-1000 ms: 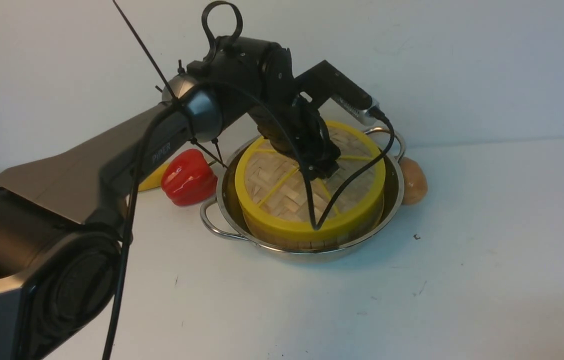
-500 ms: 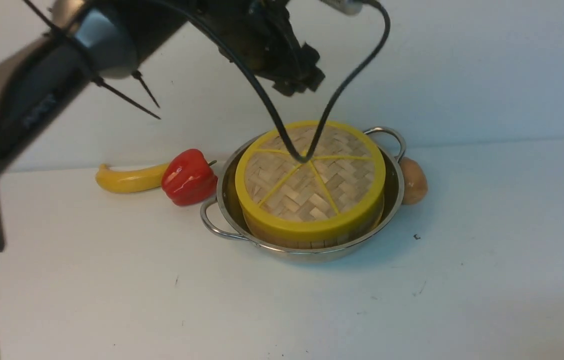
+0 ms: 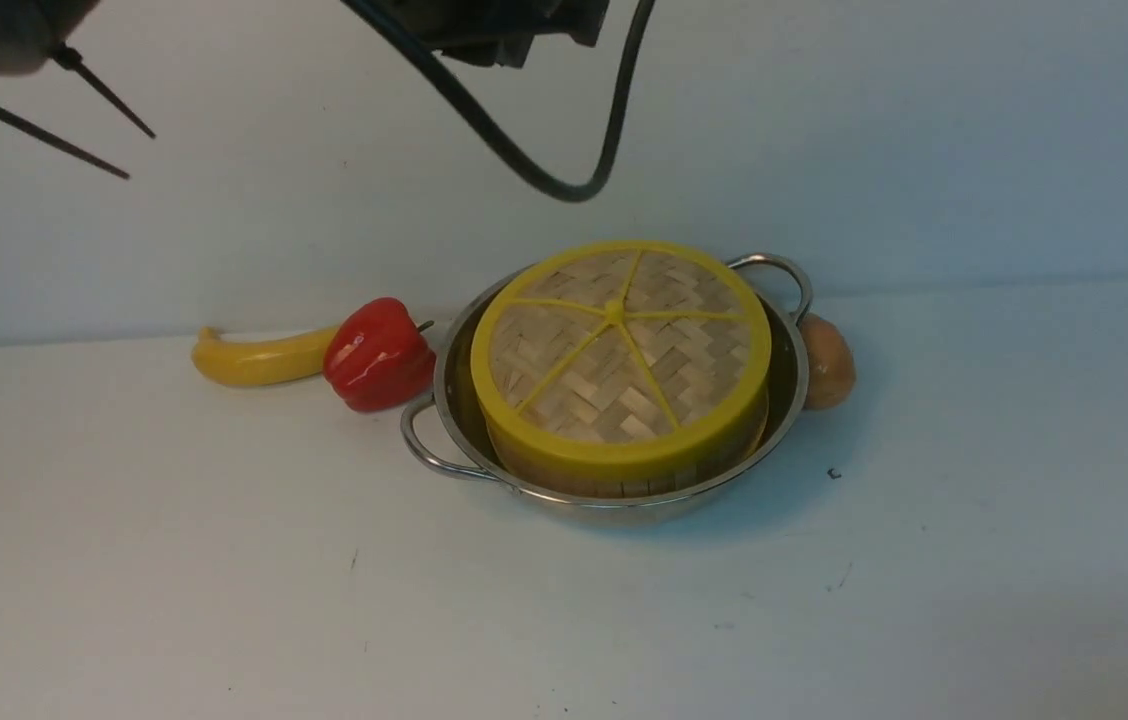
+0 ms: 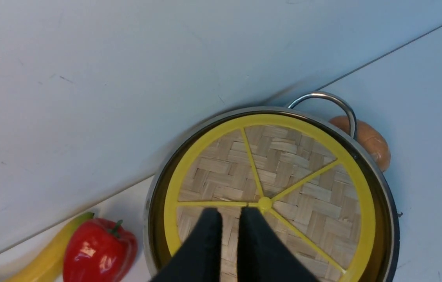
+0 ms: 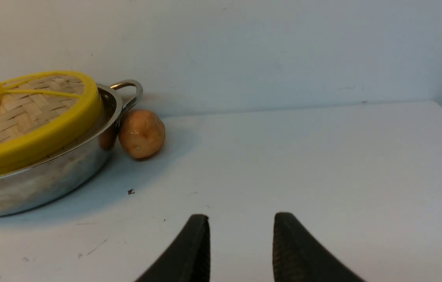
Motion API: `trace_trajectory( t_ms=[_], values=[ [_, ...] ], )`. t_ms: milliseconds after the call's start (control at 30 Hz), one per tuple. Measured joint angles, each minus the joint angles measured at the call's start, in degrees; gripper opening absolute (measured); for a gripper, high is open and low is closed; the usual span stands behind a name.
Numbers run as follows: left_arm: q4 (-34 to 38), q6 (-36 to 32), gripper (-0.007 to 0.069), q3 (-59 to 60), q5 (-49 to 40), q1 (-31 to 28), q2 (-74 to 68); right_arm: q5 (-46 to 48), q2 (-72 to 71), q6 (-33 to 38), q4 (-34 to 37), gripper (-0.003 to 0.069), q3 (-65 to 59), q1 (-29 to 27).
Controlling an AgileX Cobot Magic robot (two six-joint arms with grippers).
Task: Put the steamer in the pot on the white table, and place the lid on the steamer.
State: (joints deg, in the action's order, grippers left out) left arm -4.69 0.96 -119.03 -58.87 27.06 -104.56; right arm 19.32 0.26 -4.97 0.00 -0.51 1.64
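The shiny pot (image 3: 454, 400) stands on the white table (image 3: 924, 560). Inside it sits the bamboo steamer (image 3: 614, 482), of which only the wall shows. The woven lid (image 3: 619, 345) with yellow rim and spokes lies flat on top of the steamer. My left gripper (image 4: 230, 210) hangs well above the lid (image 4: 283, 176), near its hub, shut and holding nothing. In the front view only a dark part of that arm shows at the top edge. My right gripper (image 5: 241, 216) is open and empty, low over the table to the right of the pot (image 5: 48, 176).
A red pepper (image 3: 379, 355) and a yellow banana (image 3: 254, 358) lie left of the pot. A brown potato (image 3: 827, 362) touches its right side by the handle. A black cable loop (image 3: 564, 185) dangles above the lid. A wall rises right behind.
My left arm has risen from the lid's hub up to the top edge of the front view, and its jaws have closed. The lid stays on the steamer. The right gripper has not moved.
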Motion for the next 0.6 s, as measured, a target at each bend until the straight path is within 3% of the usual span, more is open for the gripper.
trace_trajectory(
  t_ms=[167, 367, 600],
  values=[
    [-0.9, 0.0, 0.002, 1.18, 0.31, 0.0, 2.49, 0.0, 0.0, 0.0, 0.31, 0.0244, 0.0, 0.0],
    [-7.47, 0.05, 0.002, 13.64, 9.91, -1.27, 18.1, 0.0, 0.0, 0.0, 0.31, 0.0244, 0.0, 0.0],
    [-7.93, 0.22, 0.0031, 36.16, 18.68, -14.74, 35.85, 0.0, 0.0, 0.0, 0.31, 0.0244, 0.0, 0.0]
  ],
)
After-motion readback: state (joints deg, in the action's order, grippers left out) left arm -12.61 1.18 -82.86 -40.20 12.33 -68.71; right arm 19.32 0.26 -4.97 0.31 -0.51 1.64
